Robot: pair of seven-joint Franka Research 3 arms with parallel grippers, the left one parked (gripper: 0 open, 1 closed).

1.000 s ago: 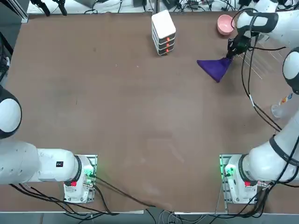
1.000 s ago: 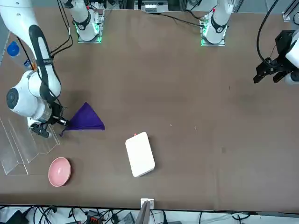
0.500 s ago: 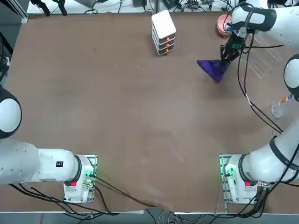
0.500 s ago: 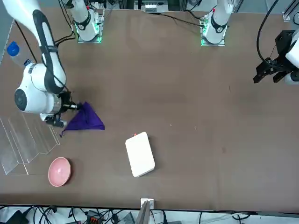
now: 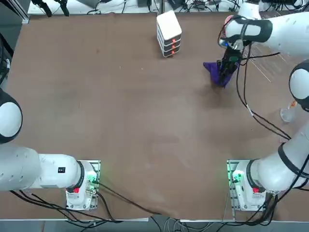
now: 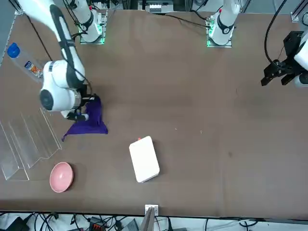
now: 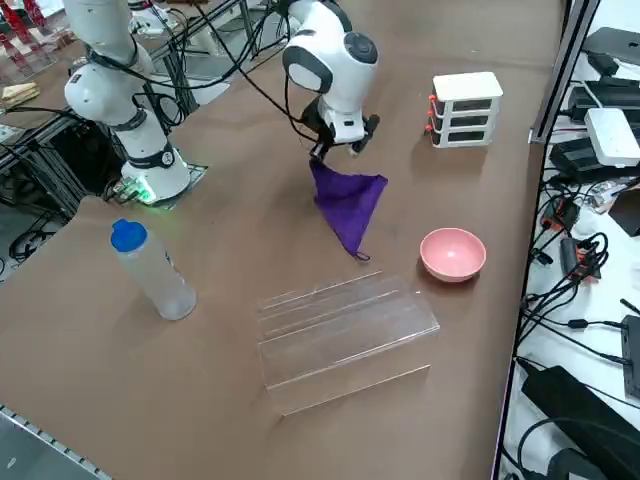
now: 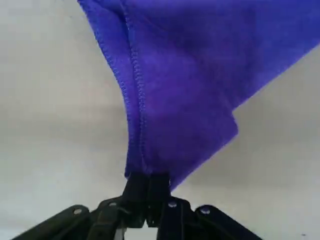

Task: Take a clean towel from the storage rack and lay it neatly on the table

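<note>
Nearest the arm's base I counted 1 bottle [image 7: 155,275]. Farther out, my right gripper [image 8: 148,175] had its 2 fingers closed on a corner of 1 purple towel [image 8: 185,90], held over the table [image 5: 120,121]. To its right stood 1 clear rack [image 7: 345,330]; near the far edge were 1 white box [image 7: 467,105] and 1 pink bowl [image 7: 453,254]. Wide brown tabletop gave me room leftward and toward the near edge.

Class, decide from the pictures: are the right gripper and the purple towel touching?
Touching. The right wrist view shows it plainly: the right gripper is shut on a corner of the purple towel.
</note>
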